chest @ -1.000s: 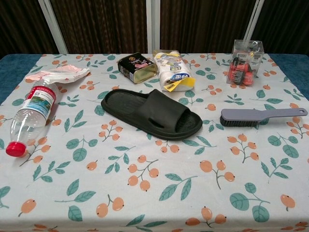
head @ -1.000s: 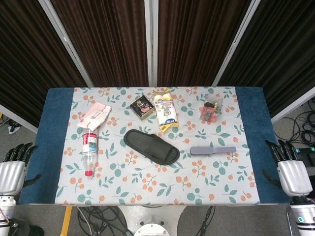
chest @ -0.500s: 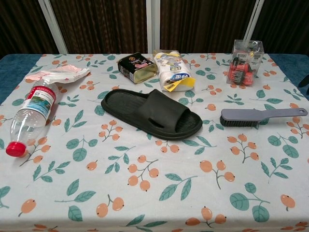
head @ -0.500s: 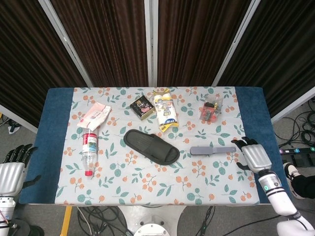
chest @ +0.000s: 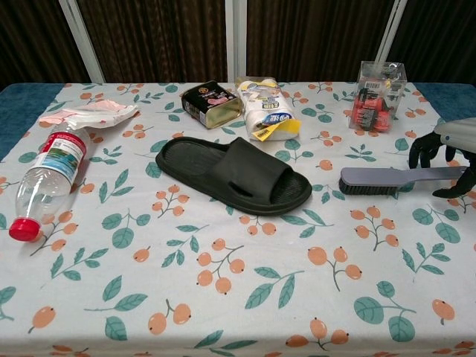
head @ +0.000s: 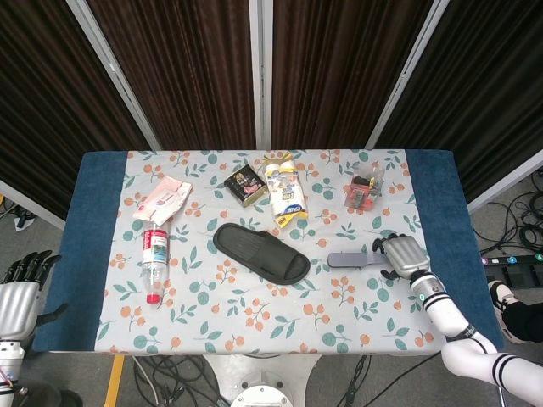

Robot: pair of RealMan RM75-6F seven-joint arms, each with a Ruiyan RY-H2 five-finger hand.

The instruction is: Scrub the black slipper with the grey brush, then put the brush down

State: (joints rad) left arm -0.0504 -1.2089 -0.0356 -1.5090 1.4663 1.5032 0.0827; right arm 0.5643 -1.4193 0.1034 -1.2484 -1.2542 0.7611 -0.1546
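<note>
Head view: high above, looking steeply down, far enough to take in the whole table (head: 93, 254), curtains at 12 o'clock. Chest view: low at the near edge, close in, facing 12 o'clock across the cloth. Shared: black slipper (head: 260, 252) (chest: 233, 173) at centre, grey brush (head: 356, 259) (chest: 394, 179) toward 3 o'clock.

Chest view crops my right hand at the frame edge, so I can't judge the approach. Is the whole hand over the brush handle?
Observer: Yes. Head view shows the right hand whole, over the handle end of the grey brush, with its forearm coming in from the near-right corner.
Operator: And the left hand? I can't see it in the chest view.
Observer: The left hand hangs outside the left edge of the table, holding nothing, far from the black slipper.
</note>
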